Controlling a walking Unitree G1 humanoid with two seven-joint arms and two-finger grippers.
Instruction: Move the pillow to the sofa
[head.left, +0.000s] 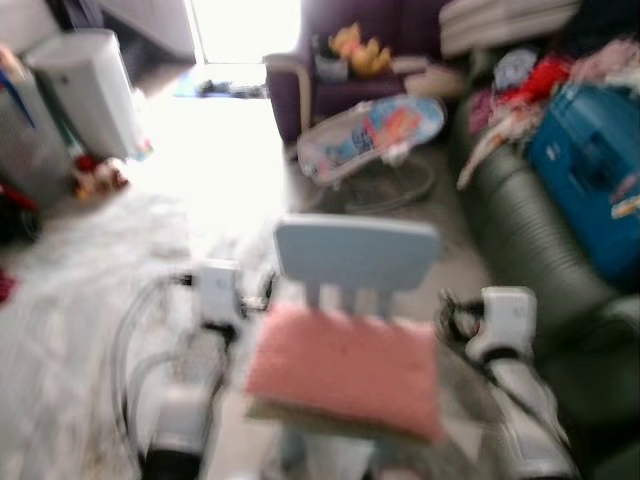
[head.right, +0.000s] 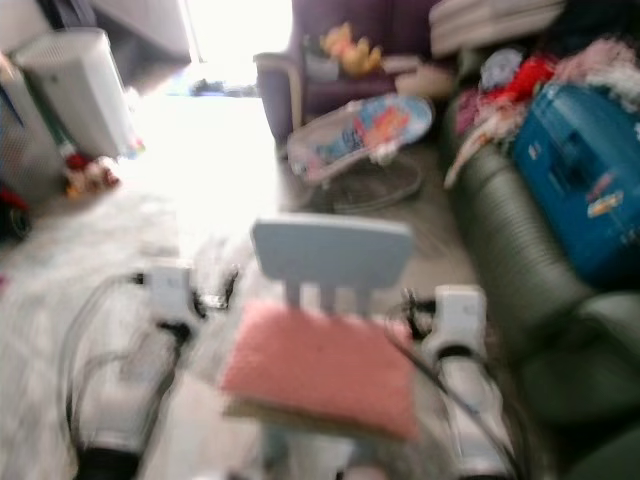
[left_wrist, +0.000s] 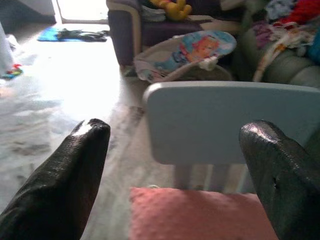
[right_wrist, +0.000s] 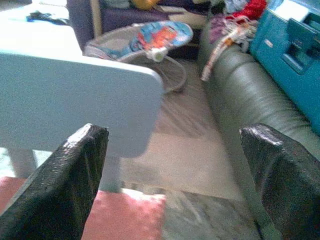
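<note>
Pink pillow (head.left: 345, 370) on pale-blue chair (head.left: 355, 252) — left gripper (left_wrist: 175, 165) and right gripper (right_wrist: 172, 170) flanking, wide open, empty; bare floor (head.left: 215, 170) ahead, green sofa (head.left: 530, 230) right.

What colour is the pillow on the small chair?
Pink; the pillow shows best in the left eye view.

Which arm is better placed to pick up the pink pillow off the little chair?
Neither clearly: the pink pillow lies between both open grippers, left gripper and right gripper. The sofa is on the robot's right, so the right arm probably suits the placing.
</note>
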